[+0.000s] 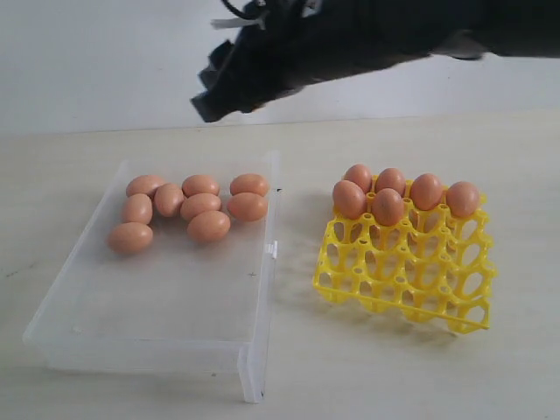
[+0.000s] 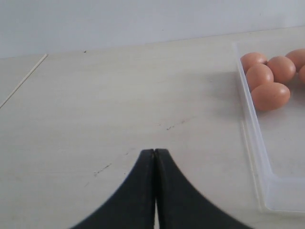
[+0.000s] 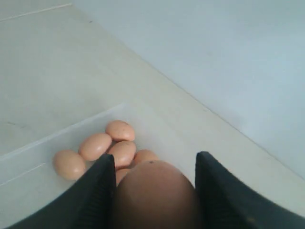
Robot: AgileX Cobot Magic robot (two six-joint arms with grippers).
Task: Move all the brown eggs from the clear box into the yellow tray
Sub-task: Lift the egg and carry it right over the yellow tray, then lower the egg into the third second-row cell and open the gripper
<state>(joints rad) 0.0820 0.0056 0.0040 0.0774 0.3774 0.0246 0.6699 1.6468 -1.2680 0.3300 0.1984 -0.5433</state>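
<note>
One brown egg [image 3: 155, 193] grasped in right end effector [image 3: 155, 162], jaws half open, left end effector [image 2: 154, 152] clenched shut

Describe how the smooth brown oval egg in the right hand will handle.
The smooth brown oval egg looks rounded and slick, so it may slip in the right hand. Set down loose, it would probably roll. Its shell likely cracks if squeezed.

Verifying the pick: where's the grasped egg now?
The egg sits between the right gripper's fingers, raised above the box's far eggs, left of the tray in the exterior view.
</note>
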